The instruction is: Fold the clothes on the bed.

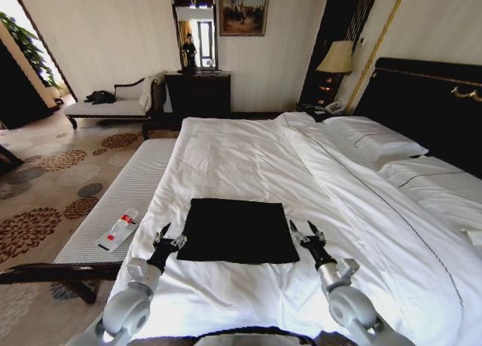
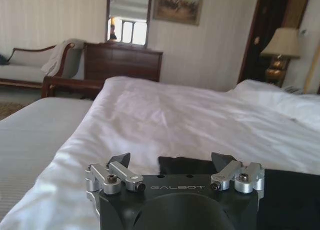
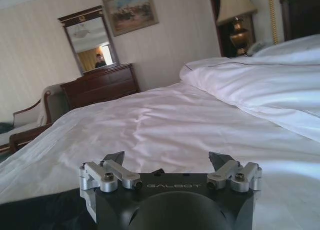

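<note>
Folded black T-shirt (image 1: 236,231) on bed (image 1: 248,157), left end effector (image 1: 166,235) and right end effector (image 1: 306,231) spread, empty, flanking it

1 black T-shirt (image 1: 237,230), 1 bed (image 1: 248,157), 2 pillows (image 1: 376,142), 2 grippers (image 1: 169,235).

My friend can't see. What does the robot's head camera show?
A black T-shirt, folded into a neat rectangle, lies on a white bed. The left gripper and right gripper sit open on either side of it.
</note>
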### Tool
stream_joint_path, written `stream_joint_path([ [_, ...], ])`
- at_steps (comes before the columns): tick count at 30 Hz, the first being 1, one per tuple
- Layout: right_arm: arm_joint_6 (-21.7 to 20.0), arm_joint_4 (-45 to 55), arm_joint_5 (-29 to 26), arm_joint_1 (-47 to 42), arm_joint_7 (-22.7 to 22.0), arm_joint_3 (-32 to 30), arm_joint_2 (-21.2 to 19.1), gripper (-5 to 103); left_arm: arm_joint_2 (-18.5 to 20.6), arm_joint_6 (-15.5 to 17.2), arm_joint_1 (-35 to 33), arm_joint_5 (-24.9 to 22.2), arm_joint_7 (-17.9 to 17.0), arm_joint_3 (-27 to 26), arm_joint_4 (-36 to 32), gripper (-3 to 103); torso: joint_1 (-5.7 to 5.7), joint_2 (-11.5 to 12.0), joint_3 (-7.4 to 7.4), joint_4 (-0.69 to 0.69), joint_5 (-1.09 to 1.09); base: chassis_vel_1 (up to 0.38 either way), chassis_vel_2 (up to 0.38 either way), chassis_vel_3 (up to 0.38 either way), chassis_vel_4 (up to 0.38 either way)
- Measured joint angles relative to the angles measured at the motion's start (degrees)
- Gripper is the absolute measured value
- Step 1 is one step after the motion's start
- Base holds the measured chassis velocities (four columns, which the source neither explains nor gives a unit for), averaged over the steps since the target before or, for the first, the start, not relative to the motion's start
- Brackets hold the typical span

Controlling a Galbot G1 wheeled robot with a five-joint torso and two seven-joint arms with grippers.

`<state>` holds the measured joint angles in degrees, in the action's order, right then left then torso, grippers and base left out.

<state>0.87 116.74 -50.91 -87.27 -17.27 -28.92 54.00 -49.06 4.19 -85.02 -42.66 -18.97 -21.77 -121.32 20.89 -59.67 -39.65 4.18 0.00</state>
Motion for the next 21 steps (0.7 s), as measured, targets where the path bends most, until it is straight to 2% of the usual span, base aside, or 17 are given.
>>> stream_joint_path([
  [2, -1.0, -0.6, -2.5, 1.6, -0.8, -0.6, -0.6, 99, 1.4, 2.2, 5.7, -1.8, -0.9, 1.6, 3.8, 98, 0.00, 0.0, 0.00, 0.00, -0.01, 0.000, 0.000, 0.000, 0.000],
  [4, -1.1, -0.7, -2.8, 1.9, -0.9, -0.7, -0.8, 99, 1.8, 2.6, 7.3, -2.3, -0.9, 2.2, 4.7, 98, 0.00, 0.0, -0.01, 0.01, 0.00, 0.000, 0.000, 0.000, 0.000],
  [7, -1.7, -1.1, -3.3, 3.6, -1.5, -0.1, -1.3, 100, 2.9, 4.4, 16.5, -7.4, -0.6, 5.4, 9.8, 100, 0.00, 0.0, 0.00, 0.05, -0.01, 0.000, 0.000, 0.000, 0.000],
  [9, -1.9, -1.5, -3.4, 4.5, -1.8, 1.0, -1.5, 100, 2.8, 4.6, 18.1, -8.5, -0.2, 5.7, 11.1, 100, 0.00, 0.0, 0.00, 0.06, -0.01, 0.000, 0.000, 0.000, 0.000],
  [11, -2.5, -2.3, -3.4, 6.4, -2.2, 2.9, -2.0, 100, 2.0, 5.1, 21.8, -10.9, 0.5, 6.8, 14.9, 101, 0.01, 0.0, -0.01, -0.02, 0.02, 0.000, 0.000, 0.000, 0.000],
  [14, -2.7, -2.5, -3.4, 6.6, -2.2, 3.3, -2.2, 100, 1.1, 5.7, 25.3, -12.9, 1.2, 8.6, 18.7, 100, 0.00, 0.0, -0.01, -0.02, 0.02, 0.000, 0.000, 0.000, 0.000],
  [16, -2.8, -2.9, -3.4, 6.7, -2.2, 3.3, -2.3, 100, -0.6, 6.4, 29.9, -14.9, 2.1, 11.7, 24.9, 99, 0.01, 0.0, -0.01, 0.01, -0.05, 0.000, 0.000, 0.000, 0.000],
  [21, -2.9, -3.7, -3.4, 7.1, -2.3, 3.3, -2.5, 100, -3.3, 6.7, 36.8, -16.3, 4.4, 16.8, 32.2, 96, 0.01, 0.0, 0.00, 0.01, 0.00, 0.000, 0.000, 0.000, 0.000],
])
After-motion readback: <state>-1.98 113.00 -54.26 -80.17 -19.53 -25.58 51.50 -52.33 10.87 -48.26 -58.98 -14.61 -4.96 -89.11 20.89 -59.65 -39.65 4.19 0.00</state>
